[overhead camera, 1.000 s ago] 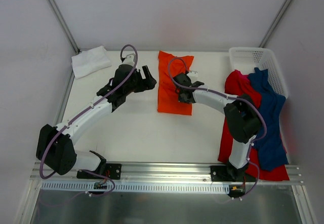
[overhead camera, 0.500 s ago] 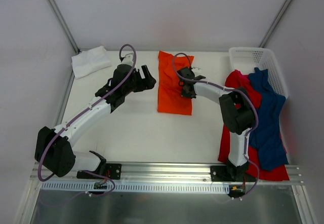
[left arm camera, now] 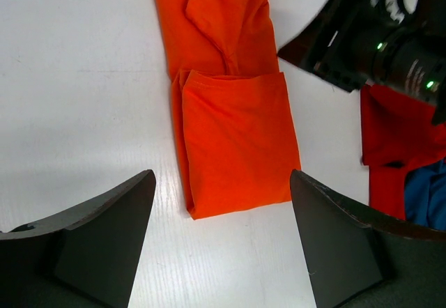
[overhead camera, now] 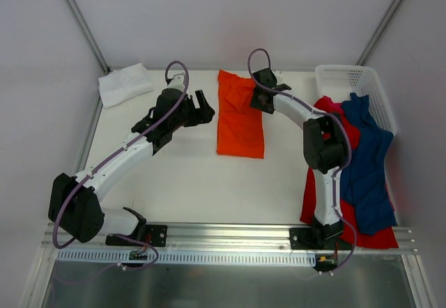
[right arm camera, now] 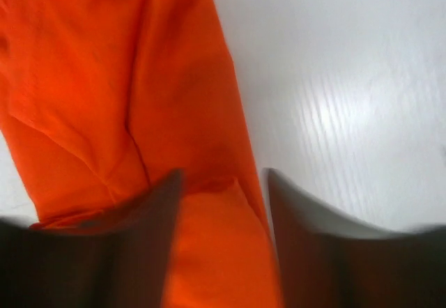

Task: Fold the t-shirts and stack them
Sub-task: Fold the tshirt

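Working over a white matte table (overhead camera: 195,182) with faint grain, glare off it in the right wrist view. Boxed in by plain white walls, with 2 slanted metal struts (overhead camera: 80,22) in the far corners. Noted an aluminium rail (overhead camera: 230,235) along the 6 o'clock edge, carrying both arm bases.

Counted 4 shirts.
- Found the orange t-shirt (overhead camera: 240,123) flat at 12 o'clock of table centre, folded into a long strip running 12 to 6. Saw its near part doubled over and neat in the left wrist view, the far part creased.
- Found the white t-shirt (overhead camera: 124,83) folded flat in the 10 o'clock corner, well apart from both arms.
- Found the red t-shirt (overhead camera: 376,240) and the dark blue t-shirt (overhead camera: 373,175) heaped along the 3 to 5 o'clock edge, blue on top, upper ends draped against a white perforated basket (overhead camera: 348,78) at 2 o'clock.

Saw the left gripper (overhead camera: 202,106) just beside the strip at its 9 o'clock side, jaws wide apart, nothing between them.

Saw the right gripper (overhead camera: 258,102) over the strip's far 3 o'clock edge, fingers (right arm camera: 167,217) parted with orange cloth showing in the gap. Cannot tell whether the pads touch the fabric.
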You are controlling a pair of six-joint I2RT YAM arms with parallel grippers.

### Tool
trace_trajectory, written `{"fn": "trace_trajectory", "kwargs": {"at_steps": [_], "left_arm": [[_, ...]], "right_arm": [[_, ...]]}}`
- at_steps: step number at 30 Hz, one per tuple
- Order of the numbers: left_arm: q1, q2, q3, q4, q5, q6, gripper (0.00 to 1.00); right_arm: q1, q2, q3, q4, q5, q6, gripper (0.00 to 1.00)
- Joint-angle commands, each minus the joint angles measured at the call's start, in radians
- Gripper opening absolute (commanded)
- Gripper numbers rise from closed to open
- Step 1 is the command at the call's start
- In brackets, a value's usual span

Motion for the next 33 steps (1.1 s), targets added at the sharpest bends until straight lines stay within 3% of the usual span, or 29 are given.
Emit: {"fn": "trace_trajectory", "kwargs": {"at_steps": [1,2,4,5,7,10,12,15,18,27,33], "left_arm": [[-0.009,0.012,-0.006,0.006,-0.003,0.004,0.79],[-0.009,0.027,-0.009,0.008,0.001,0.001,0.78],[-0.008,0.053,-0.025,0.01,0.015,-0.022,0.78],[-0.008,0.059,-0.035,0.017,0.026,-0.031,0.78],[-0.002,0.075,-0.09,0.049,0.058,-0.073,0.78],[0.012,0.09,-0.237,0.264,0.216,-0.14,0.79],[0.018,0.111,-0.365,0.492,0.36,-0.18,0.8],[0.02,0.205,-0.468,0.717,0.486,-0.269,0.79],[0.018,0.259,-0.532,0.816,0.515,-0.318,0.77],[0.014,0.288,-0.566,0.856,0.491,-0.352,0.76],[0.004,0.233,-0.51,0.602,0.289,-0.349,0.73]], "right_arm": [[-0.035,0.012,0.158,-0.034,-0.019,-0.083,0.64],[-0.052,0.004,0.201,-0.082,-0.022,-0.1,0.81],[-0.069,-0.043,0.179,-0.113,-0.036,-0.12,0.98],[-0.072,-0.128,0.139,-0.113,-0.037,-0.12,1.0],[-0.083,-0.236,-0.052,-0.077,-0.049,-0.114,0.99],[-0.094,-0.471,-0.387,0.022,-0.105,-0.074,1.0],[-0.095,-0.62,-0.607,0.078,-0.199,-0.038,0.99],[-0.094,-0.732,-0.786,0.15,-0.333,-0.005,0.99],[-0.092,-0.798,-0.89,0.164,-0.416,0.027,0.99],[-0.083,-0.78,-1.033,0.305,-0.519,0.121,0.99],[-0.077,-0.686,-1.026,0.37,-0.525,0.147,0.99]]}}
